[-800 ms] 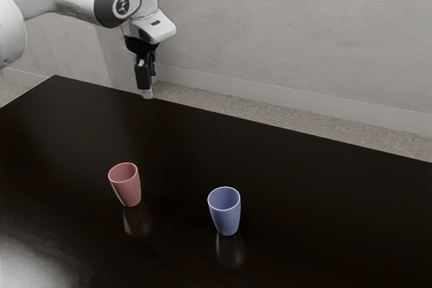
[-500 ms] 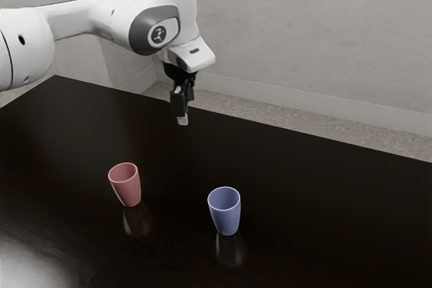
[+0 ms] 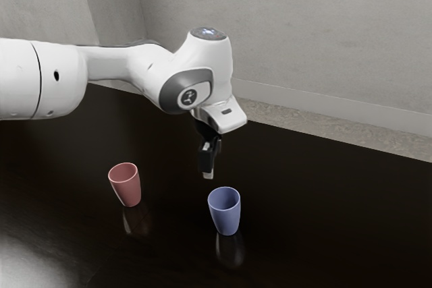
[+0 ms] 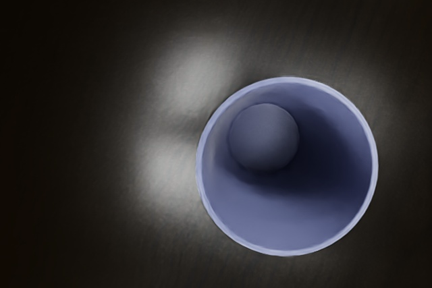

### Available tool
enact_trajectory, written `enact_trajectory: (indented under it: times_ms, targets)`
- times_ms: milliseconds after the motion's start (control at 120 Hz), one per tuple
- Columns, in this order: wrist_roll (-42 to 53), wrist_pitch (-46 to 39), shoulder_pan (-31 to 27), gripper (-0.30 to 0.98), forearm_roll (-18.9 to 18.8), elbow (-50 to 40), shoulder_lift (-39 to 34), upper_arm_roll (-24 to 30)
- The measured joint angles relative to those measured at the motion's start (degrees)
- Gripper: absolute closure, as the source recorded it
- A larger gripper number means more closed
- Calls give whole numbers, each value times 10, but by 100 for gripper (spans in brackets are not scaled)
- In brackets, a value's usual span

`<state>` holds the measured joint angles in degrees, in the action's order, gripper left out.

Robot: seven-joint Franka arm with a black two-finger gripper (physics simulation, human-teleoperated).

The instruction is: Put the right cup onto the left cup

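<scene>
Blue cup (image 3: 225, 214) stood upright on the bench (image 3: 324, 200), pink cup (image 3: 127, 188) near ten o'clock of it in the exterior view, and risked tipping if the empty end effector (image 3: 208, 174), its opening unreadable, descended off-centre from eleven o'clock onto the rim (image 4: 374, 166).

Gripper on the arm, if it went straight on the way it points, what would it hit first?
Probably the blue cup: the gripper points down close to its rim. Depth is unclear, so it might miss and meet the table.
</scene>
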<state>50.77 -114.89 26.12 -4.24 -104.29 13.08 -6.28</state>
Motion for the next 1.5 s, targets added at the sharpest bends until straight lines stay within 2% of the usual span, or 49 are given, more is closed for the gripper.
enact_trajectory:
  times_ms: [508, 567, 792, 917, 1250, 1500]
  targets:
    - [-31, -72, -2, 0, -5, 8, 82, 9]
    - [-32, -79, -2, 7, -4, 8, 86, 9]
    - [-38, -92, -1, 50, -2, 15, 99, 14]
    - [-44, -95, -3, 65, 6, 15, 104, 16]
    - [-67, -96, -9, 76, 35, 10, 97, 17]
    - [-83, -81, -31, 78, 35, -29, 34, 16]
